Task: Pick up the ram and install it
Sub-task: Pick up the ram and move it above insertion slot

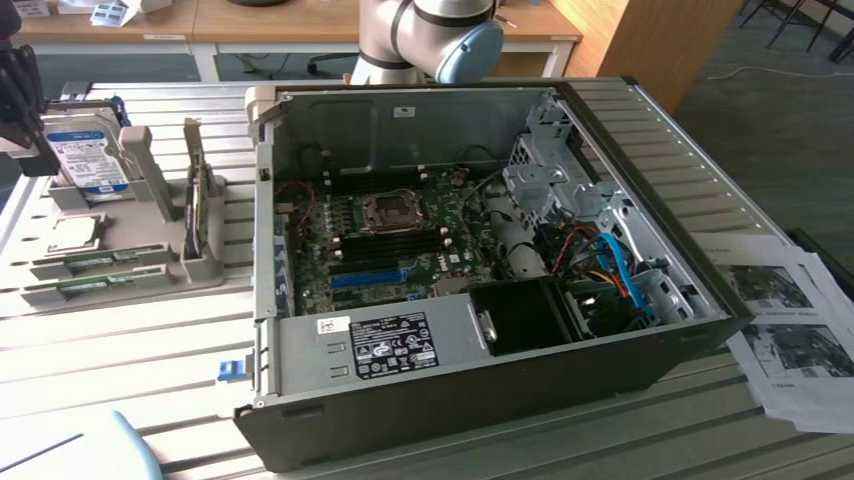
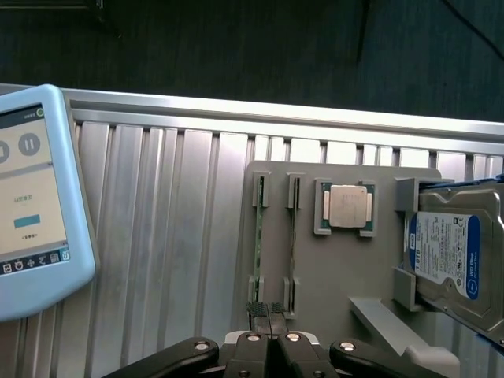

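Ram [image 2: 258, 236] on edge in a slot of the grey holder [image 2: 339, 283], not yet lifted, just beside a second thin board [image 2: 292, 236] in the neighbouring slot. Gripper [image 2: 268, 313] empty, fingertips pressed together, poised above the holder's edge between the ends of those two slots. Further along the holder, a square silvery processor [image 2: 346, 206] in its recess, then a blue-labelled hard drive [image 2: 450, 256] propped in a cradle. Pale-blue touchscreen tablet [image 2: 35, 205] on the ribbed metal table [image 2: 173, 236], well apart from the holder. In the exterior view, holder towards the exterior view's left of an open computer case [image 1: 641, 370], motherboard [image 1: 400, 235] exposed inside.
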`<state>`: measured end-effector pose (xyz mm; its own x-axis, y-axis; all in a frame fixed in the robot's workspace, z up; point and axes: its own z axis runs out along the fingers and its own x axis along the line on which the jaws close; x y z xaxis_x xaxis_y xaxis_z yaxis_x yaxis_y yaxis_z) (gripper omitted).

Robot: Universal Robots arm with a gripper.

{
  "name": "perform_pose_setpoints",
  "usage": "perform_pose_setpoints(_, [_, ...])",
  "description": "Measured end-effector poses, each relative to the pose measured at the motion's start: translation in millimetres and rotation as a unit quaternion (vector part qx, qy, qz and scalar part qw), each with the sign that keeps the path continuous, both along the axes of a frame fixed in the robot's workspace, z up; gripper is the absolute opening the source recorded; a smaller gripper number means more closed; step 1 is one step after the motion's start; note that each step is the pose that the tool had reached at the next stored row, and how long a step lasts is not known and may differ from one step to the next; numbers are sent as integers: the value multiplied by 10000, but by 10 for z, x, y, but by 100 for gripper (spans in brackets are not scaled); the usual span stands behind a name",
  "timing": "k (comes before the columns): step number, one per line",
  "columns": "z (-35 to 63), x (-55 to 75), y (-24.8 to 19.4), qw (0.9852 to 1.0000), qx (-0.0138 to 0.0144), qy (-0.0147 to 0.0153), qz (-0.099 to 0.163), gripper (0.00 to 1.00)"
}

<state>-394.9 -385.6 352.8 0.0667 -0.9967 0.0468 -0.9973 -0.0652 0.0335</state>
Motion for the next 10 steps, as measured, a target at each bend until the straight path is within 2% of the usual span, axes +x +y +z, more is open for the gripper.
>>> perform_pose_setpoints(10, [-173, 0, 0, 10000, 0, 0, 0, 9])
